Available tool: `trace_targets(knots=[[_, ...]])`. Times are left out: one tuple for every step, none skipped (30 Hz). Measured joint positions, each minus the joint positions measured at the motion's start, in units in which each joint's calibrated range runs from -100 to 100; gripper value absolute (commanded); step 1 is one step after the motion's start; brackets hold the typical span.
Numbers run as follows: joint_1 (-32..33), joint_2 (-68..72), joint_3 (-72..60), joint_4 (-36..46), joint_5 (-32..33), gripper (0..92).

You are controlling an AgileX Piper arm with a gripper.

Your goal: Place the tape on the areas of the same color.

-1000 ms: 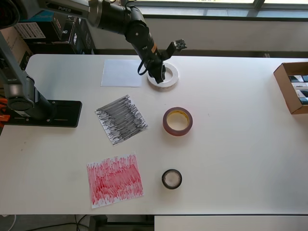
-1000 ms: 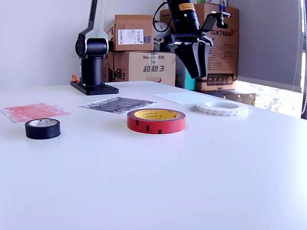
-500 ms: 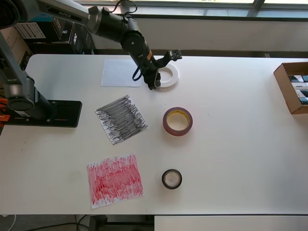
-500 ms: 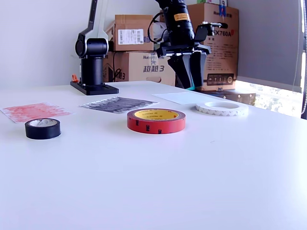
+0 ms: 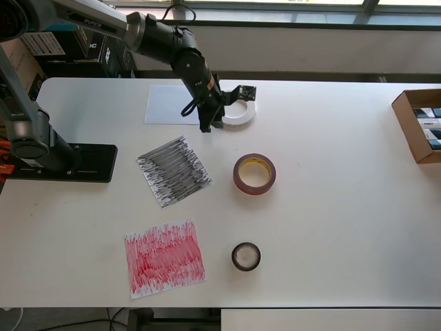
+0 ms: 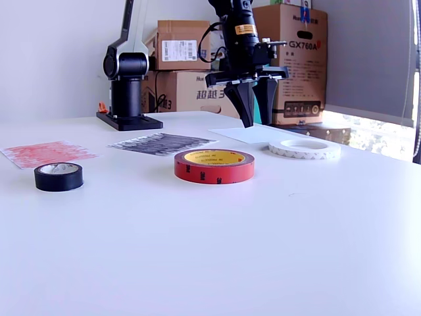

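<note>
A white tape roll lies at the table's far side, just right of the plain white sheet in the overhead view. My gripper is open, points down and hangs low over the roll's left rim, hiding that part. It holds nothing. A red tape roll lies mid-table and a small black tape roll nearer the front. The black-scribbled sheet and the red-scribbled sheet lie to their left in the overhead view.
The arm's black base stands at the overhead view's left. An open cardboard box sits at the table's right edge. Stacked cartons stand behind the table.
My gripper has moved left in the overhead view and come lower, from above the white roll's centre to its left rim. The tapes and sheets have not moved.
</note>
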Motion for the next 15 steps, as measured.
trace_targets(knots=[[0.0, 0.0, 0.0, 0.0, 0.0, 41.1], [0.0, 0.0, 0.0, -0.3, 0.0, 41.1], [0.0, 0.0, 0.0, -0.7, 0.0, 41.1], [0.0, 0.0, -0.2, -0.9, 0.0, 41.2], [0.0, 0.0, -0.7, -0.9, 0.0, 41.2], [0.0, 0.0, -0.9, -1.4, 0.0, 41.2], [0.0, 0.0, -1.1, -1.6, 0.0, 41.2], [0.0, 0.0, -1.1, -1.6, 0.0, 41.3], [0.0, 0.0, -1.1, -1.5, 0.0, 41.3], [0.0, 0.0, -1.1, -1.5, 0.0, 41.3], [0.0, 0.0, -1.1, -1.5, 0.0, 41.3], [0.0, 0.0, -1.1, -1.5, 0.3, 41.3], [0.0, 0.0, -0.8, -1.5, 0.6, 41.4], [0.0, 0.0, -0.3, -1.5, 0.8, 42.3], [0.0, 0.0, 0.1, -1.3, 0.8, 44.1]])
